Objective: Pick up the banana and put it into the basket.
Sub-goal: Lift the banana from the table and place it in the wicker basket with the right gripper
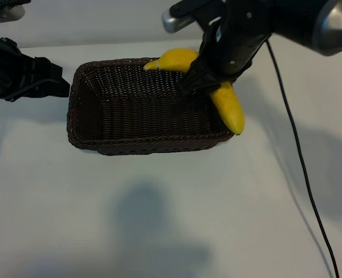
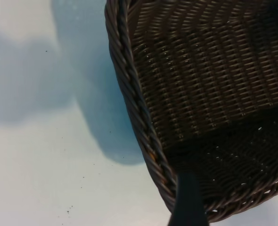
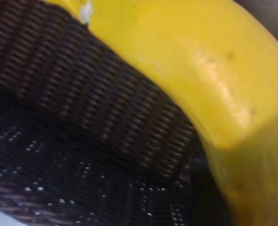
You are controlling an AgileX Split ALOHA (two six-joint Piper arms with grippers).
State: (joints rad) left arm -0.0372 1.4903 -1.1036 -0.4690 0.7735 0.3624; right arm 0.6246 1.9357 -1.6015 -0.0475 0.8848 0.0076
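The yellow banana (image 1: 230,110) hangs tilted over the far right corner of the dark brown wicker basket (image 1: 153,145). My right gripper (image 1: 208,78) is shut on its middle, which it hides. One end of the banana lies over the basket's far rim and the other reaches out past its right rim. The right wrist view shows the banana (image 3: 200,70) close up above the basket's wall (image 3: 106,108). My left gripper (image 1: 58,81) stands open beside the basket's left end, holding nothing. In the left wrist view one of its fingers (image 2: 188,202) crosses the braided rim (image 2: 134,99).
The basket sits on a white table (image 1: 159,220). A black cable (image 1: 298,156) trails from the right arm down across the table's right side. The arms cast soft shadows on the near table.
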